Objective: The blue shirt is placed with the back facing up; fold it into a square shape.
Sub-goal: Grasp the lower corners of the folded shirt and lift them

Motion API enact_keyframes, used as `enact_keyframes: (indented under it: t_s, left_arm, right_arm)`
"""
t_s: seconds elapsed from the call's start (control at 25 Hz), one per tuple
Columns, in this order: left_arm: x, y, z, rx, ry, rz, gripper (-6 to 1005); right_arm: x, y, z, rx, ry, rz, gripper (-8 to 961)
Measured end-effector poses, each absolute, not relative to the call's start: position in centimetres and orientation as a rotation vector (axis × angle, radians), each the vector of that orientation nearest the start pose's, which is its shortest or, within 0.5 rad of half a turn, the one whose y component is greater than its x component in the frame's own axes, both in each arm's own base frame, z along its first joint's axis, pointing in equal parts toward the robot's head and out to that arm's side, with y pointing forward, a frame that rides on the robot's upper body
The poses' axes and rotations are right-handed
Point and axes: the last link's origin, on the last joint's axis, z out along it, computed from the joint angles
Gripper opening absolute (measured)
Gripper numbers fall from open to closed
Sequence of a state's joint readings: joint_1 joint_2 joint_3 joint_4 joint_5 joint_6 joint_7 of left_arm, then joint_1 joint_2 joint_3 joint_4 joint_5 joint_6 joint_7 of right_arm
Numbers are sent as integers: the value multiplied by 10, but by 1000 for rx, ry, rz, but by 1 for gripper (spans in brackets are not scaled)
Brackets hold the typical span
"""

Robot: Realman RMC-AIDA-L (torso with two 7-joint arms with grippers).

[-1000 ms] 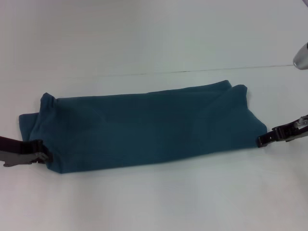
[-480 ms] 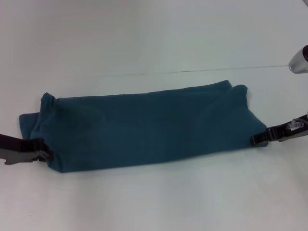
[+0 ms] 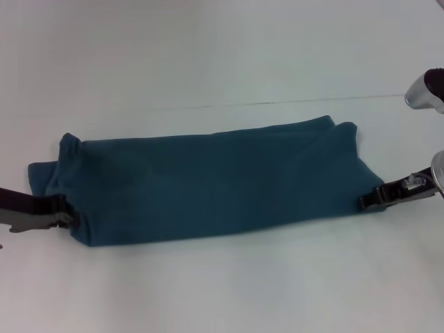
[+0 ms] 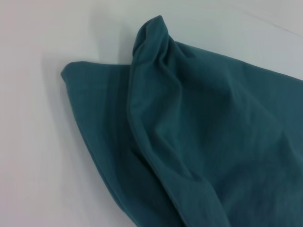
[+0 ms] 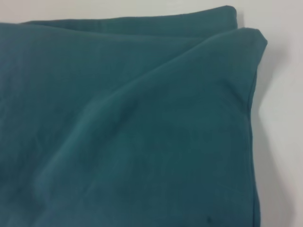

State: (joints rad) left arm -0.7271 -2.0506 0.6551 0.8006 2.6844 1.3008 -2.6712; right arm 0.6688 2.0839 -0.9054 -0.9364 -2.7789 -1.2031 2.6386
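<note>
Blue shirt (image 3: pixel 208 184): folded into a long horizontal band across the middle of the head view, plain side up, flat on the white table (image 3: pixel 222 284). Spans from far left to right of centre, slightly tilted, right end sitting higher in the frame than the left. At the upper right, two layered corners staggered one behind the other; at the left end, a lower layer poking out past the top fold.

Left gripper (image 3: pixel 68 218): at the lower left edge of the band, low against the table, tips meeting the cloth at the near-left corner. Fingers close together there, but cannot tell whether cloth is actually pinched between them. Left wrist view filled with that end of the shirt (image 4: pixel 189 132): a raised ridge of fold running diagonally, a flatter flap beneath it toward the left of the frame, white table around.

Right gripper (image 3: pixel 363 202): at the right edge of the band, mid-right of the head view, dark tips touching the shirt's near-right corner. Still mostly open; grip on the fabric cannot be told. Right wrist view showing the shirt (image 5: pixel 132 127) with soft creases and the two offset corners at upper right.

Faint seam line (image 3: pixel 291 102) across the table above the shirt. Silver-grey part of the right arm (image 3: pixel 423 91) at the upper right edge.
</note>
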Motion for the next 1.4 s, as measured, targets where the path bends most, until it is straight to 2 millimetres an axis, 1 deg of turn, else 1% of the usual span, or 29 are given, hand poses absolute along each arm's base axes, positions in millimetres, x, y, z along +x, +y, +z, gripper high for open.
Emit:
enact_keyframes:
  t_s: [0.08, 0.28, 0.6, 0.84, 1.0, 1.16, 1.4]
  left_arm:
    - [-286, 395, 32, -1976, -1799, -57, 109]
    - [-285, 395, 31, -1980, -1797, -59, 106]
    - [-287, 395, 32, -1972, -1793, -60, 99]
    - [-290, 396, 38, -1971, -1775, -54, 95]
    - [-292, 393, 42, -1991, -1779, -25, 92]
    - [-297, 385, 50, -1995, -1807, -7, 80]
    - [-305, 368, 55, -2019, -1857, 29, 63]
  right_arm:
    - [284, 399, 29, -2050, 1445, -204, 706]
    - [285, 400, 25, -2057, 1453, -213, 450]
    - [283, 400, 25, -2081, 1448, -198, 234]
    - [279, 396, 30, -2150, 1434, -231, 36]
    - [269, 388, 34, -2247, 1407, -301, 19]
    - [264, 380, 34, -2313, 1401, -353, 19]
    - [255, 362, 34, -2453, 1398, -454, 18]
